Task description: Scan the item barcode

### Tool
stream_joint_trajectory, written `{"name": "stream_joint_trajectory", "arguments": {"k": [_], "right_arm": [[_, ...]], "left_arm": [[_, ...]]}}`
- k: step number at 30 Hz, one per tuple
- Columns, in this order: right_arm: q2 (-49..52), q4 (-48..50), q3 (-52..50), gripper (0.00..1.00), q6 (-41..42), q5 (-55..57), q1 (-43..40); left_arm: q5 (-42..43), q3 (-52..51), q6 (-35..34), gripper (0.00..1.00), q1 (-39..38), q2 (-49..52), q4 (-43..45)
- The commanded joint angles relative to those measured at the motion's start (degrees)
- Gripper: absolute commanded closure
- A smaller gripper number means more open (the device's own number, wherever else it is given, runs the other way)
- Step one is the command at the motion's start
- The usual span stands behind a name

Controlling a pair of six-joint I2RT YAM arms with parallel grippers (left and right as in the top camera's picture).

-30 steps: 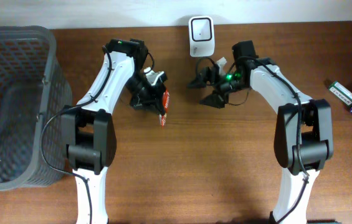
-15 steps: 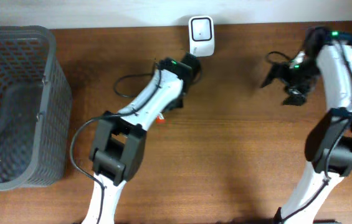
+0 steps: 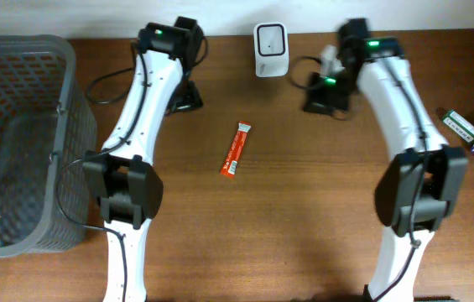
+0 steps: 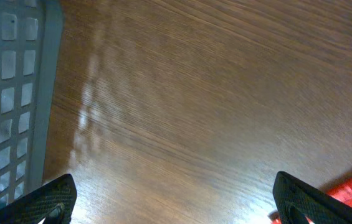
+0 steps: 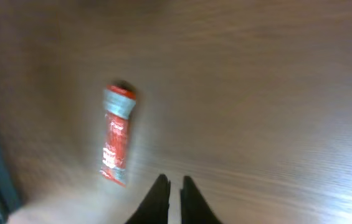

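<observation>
The red packet lies loose on the table, between the arms and well apart from the scanner, so its barcode likely goes unread. The left gripper stands spread wide and empty. The right gripper is pinched closed on nothing.

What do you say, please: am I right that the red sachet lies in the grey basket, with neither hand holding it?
No: the overhead view shows the red sachet on the table, not in the grey basket. Left hand and right hand hold nothing.
</observation>
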Motion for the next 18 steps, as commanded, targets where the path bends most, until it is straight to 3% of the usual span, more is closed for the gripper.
{"name": "stream_joint_trajectory", "arguments": {"k": [1,5,15,18], "right_arm": [[3.69,6.12,0.66,0.96,9.33,-0.50,10.10],[10.80,9.57,0.63,0.96,14.47,0.59,15.61],[16.70,11.30,0.11,0.96,14.16,2.51,17.46],[16.76,5.95,-0.17,0.96,14.16,11.10,16.55]], "left_arm": [[1.42,-1.42,0.04,0.01,2.49,0.52,-1.07],[2.86,-1.46,0.07,0.01,3.28,0.85,-1.75],[3.08,-1.51,0.07,0.01,3.26,0.94,-1.95],[3.10,-1.51,0.07,0.01,3.26,0.94,-2.03]]}}
